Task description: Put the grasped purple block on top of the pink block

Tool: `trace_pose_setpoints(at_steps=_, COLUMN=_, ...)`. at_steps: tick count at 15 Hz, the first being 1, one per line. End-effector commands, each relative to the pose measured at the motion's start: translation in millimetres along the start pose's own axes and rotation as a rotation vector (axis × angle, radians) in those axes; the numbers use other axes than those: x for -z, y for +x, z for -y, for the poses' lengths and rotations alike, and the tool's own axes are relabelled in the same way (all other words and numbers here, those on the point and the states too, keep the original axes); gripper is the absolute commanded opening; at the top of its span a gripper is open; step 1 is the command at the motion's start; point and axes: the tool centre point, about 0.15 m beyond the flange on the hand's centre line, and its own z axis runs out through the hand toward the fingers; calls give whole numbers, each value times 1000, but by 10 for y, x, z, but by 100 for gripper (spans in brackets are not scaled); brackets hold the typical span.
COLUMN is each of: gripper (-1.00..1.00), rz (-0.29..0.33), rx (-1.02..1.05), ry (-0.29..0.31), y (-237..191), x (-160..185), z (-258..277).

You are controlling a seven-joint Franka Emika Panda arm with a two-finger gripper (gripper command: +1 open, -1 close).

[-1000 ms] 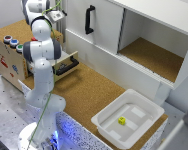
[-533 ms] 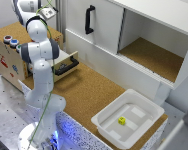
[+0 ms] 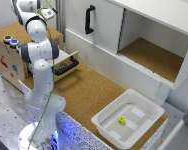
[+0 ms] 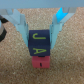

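In the wrist view my gripper [image 4: 39, 46] is shut on the purple block [image 4: 39, 43], a dark cube with yellow-green letters, one finger on each side. The pink block [image 4: 40, 63] lies directly under it on a cork surface. The purple block sits on or just above it; I cannot tell whether they touch. In the exterior view the gripper [image 3: 48, 14] is at the far back left over the wooden box [image 3: 9, 55], and the blocks are hidden there.
An open drawer [image 3: 66, 65] sticks out beside the arm. A white tray [image 3: 106, 122] with a small yellow block [image 3: 122, 120] stands at the front right. A white cabinet with a black handle [image 3: 89, 20] and an open compartment [image 3: 154, 55] lines the back.
The arm's upper part has shifted slightly towards the exterior view's left. The tray and drawer have not moved.
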Motion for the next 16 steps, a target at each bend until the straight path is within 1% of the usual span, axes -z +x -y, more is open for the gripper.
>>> trace_pose_setpoints(at_steps=1, gripper=-100, rz=-25, rx=-50, ry=38, y=-7, x=-150, z=-61)
trace_pose_setpoints(at_steps=2, gripper=100, rz=-20, rx=-59, ry=34, y=-13, x=-167, z=-71)
trace_pose_setpoints(at_steps=5, gripper=100, rz=-10, rx=-57, ry=28, y=-25, x=-136, z=-59)
trace_pose_setpoints(at_steps=7, gripper=100, rz=-3, rx=-62, ry=-8, y=-57, x=33, z=-33)
trace_pose_setpoints(at_steps=10, gripper=100, rz=-28, rx=-64, ry=-75, y=-76, x=405, z=37)
trace_pose_setpoints(at_steps=12, gripper=100, rz=-36, rx=-58, ry=-130, y=-65, x=654, z=74)
trace_pose_setpoints(at_steps=13, gripper=100, rz=-32, rx=-47, ry=-151, y=-32, x=756, z=109)
trace_pose_setpoints(at_steps=15, gripper=100, rz=0, rx=-21, ry=-176, y=77, x=854, z=222)
trace_pose_setpoints(at_steps=16, gripper=100, rz=11, rx=0, ry=-172, y=171, x=870, z=310)
